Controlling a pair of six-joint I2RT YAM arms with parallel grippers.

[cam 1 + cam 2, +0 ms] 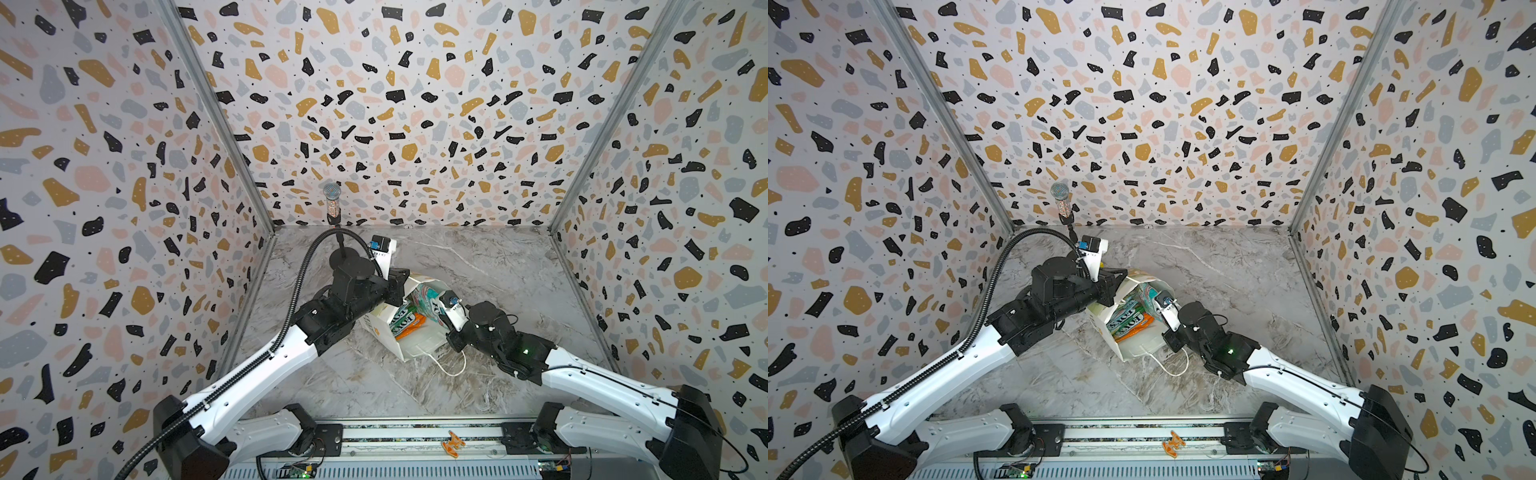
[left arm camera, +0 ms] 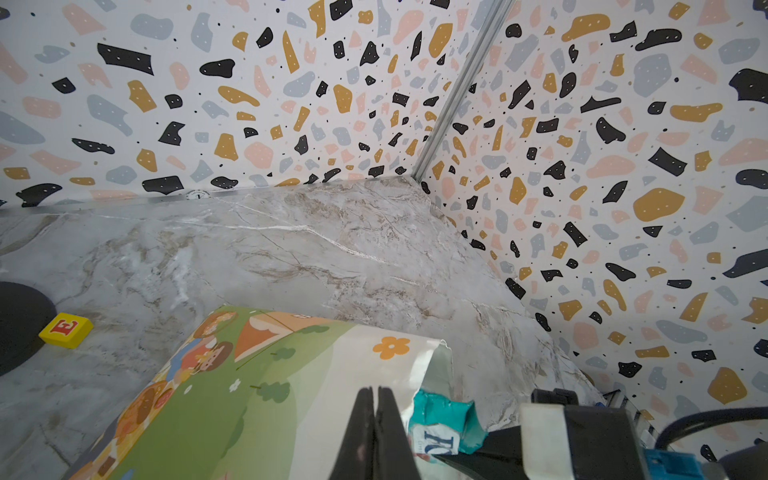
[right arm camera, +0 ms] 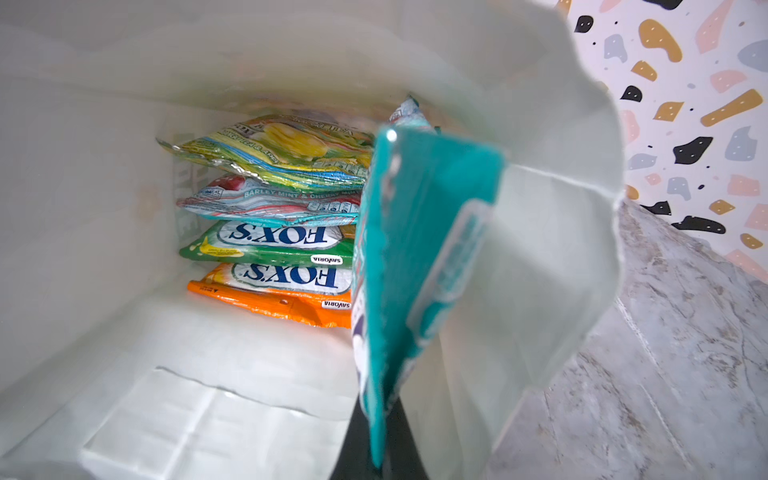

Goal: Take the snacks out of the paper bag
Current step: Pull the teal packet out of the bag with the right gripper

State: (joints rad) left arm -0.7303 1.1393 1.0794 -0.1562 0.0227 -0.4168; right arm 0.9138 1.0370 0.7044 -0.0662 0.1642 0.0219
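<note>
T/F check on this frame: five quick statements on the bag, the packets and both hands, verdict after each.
1. The bag lies on its side on the table. True.
2. The right hand holds nothing. False: it grips a teal packet at the bag's mouth.
3. The left hand is shut on the bag's edge. True.
4. Every packet is out of the bag. False: a stack of packets is inside it.
5. The yellow block is inside the bag. False: it lies on the table, outside the bag.
</note>
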